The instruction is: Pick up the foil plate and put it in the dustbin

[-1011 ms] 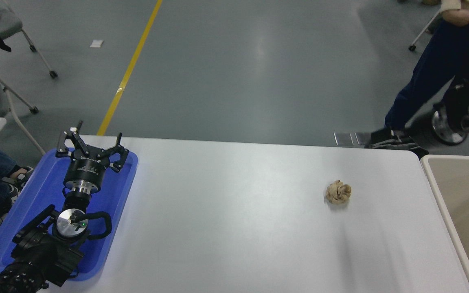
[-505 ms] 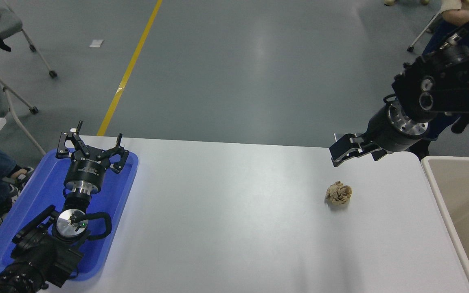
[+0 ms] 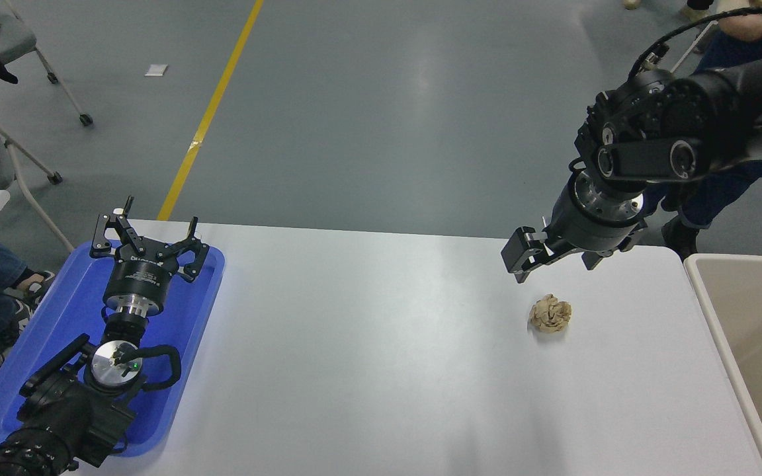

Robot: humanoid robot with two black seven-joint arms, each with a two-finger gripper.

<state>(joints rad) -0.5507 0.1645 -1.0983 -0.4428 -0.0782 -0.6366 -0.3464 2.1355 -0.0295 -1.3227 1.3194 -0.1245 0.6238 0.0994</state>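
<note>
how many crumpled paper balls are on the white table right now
1. A small crumpled tan paper ball lies on the white table, right of centre, just below the right gripper.

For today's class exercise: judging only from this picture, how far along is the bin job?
Done: cannot be confirmed; no foil plate shows on the table. In hand: nothing; the right gripper hangs above the paper ball. Left: unclear, since the dustbin is cut off by the frame. The left gripper is parked over the blue tray.

Right end effector (image 3: 540, 254) hangs high; left end effector (image 3: 149, 241) parked, fingers spread.
</note>
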